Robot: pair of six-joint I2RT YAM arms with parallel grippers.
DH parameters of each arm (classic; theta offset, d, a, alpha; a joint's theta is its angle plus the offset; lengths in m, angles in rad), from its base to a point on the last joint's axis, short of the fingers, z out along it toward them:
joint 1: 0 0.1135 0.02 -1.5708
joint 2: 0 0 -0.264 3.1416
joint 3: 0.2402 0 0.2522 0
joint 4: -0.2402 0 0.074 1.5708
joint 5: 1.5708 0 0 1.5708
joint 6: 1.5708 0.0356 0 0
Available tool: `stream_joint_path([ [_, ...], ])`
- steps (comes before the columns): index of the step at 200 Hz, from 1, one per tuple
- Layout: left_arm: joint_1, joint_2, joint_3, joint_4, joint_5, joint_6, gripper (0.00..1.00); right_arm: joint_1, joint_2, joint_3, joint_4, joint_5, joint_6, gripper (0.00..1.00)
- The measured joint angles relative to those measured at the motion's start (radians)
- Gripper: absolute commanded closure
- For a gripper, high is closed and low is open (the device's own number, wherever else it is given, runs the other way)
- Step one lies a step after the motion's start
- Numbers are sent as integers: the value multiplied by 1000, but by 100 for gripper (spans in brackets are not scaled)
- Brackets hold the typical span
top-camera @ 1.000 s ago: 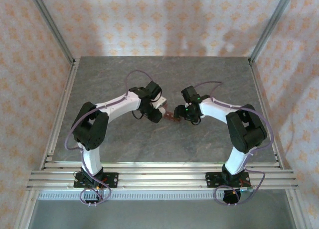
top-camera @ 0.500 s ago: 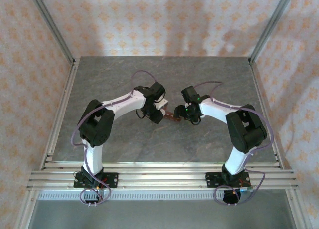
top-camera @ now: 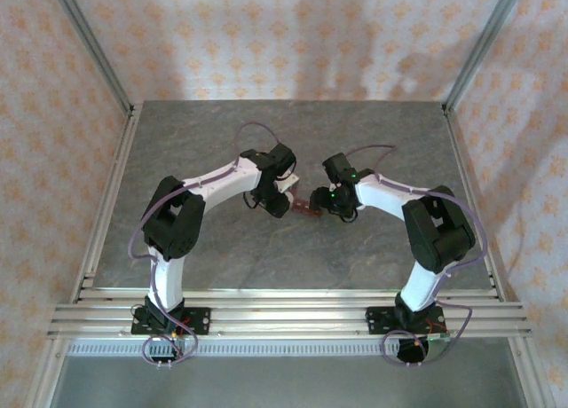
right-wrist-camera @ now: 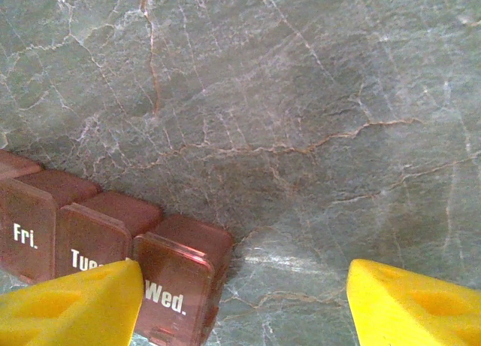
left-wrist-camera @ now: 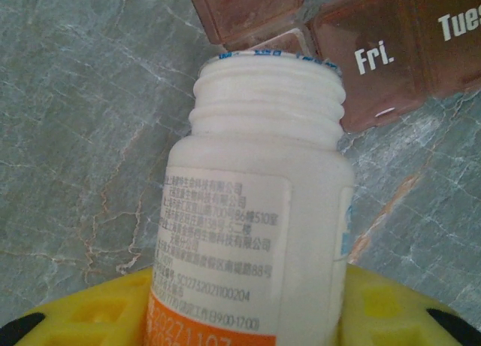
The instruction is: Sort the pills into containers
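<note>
On the grey marble table (top-camera: 382, 151), the left gripper (left-wrist-camera: 248, 320) pinches a white bottle (left-wrist-camera: 263, 180), its uncapped mouth meeting the reddish-brown containers (left-wrist-camera: 376, 53) just ahead of the fingers, and that strip also lies beside one fingertip of the right gripper (right-wrist-camera: 244, 286), whose fingers are spread wide.

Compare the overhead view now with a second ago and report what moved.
The left arm shifted rightward, elbow and wrist swinging inward. This carried the left pincer and the white bottle it grips a touch nearer the containers. Nothing was taken or released. The right arm, the open right pincer and the containers stayed put.
</note>
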Motion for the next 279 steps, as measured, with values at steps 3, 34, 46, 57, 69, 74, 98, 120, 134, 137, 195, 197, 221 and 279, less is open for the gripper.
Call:
stream_joint_path([
  [3, 0, 2, 3, -3, -1, 1, 100, 0, 0, 0, 0, 0, 0, 28],
  [34, -10, 13, 24, -26, -8, 14, 100, 0, 0, 0, 1, 0, 0, 28],
  [46, -16, 14, 29, -36, -11, 18, 100, 0, 0, 0, 1, 0, 0, 28],
  [57, -16, 18, 38, -47, -13, 18, 100, 0, 0, 0, 1, 0, 0, 28],
  [69, -22, 25, 50, -56, -23, 18, 100, 0, 0, 0, 1, 0, 0, 28],
  [74, -22, 28, 54, -59, -25, 18, 100, 0, 0, 0, 1, 0, 0, 28],
  [98, -24, 43, 74, -80, -33, 18, 100, 0, 0, 0, 1, 0, 0, 28],
  [120, -28, 55, 89, -101, -48, 17, 100, 0, 0, 0, 1, 0, 0, 28],
  [134, -29, 60, 97, -109, -52, 18, 100, 0, 0, 0, 1, 0, 0, 28],
  [137, -29, 60, 99, -112, -52, 17, 100, 0, 0, 0, 1, 0, 0, 28],
  [195, -33, 71, 127, -150, -58, 18, 100, 0, 0, 0, 1, 0, 0, 28],
  [197, -33, 73, 130, -151, -59, 18, 100, 0, 0, 0, 1, 0, 0, 28],
  [221, -33, 84, 151, -169, -60, 18, 100, 0, 0, 0, 1, 0, 0, 28],
  [279, -44, 128, 211, -217, -82, 18, 100, 0, 0, 0, 1, 0, 0, 28],
])
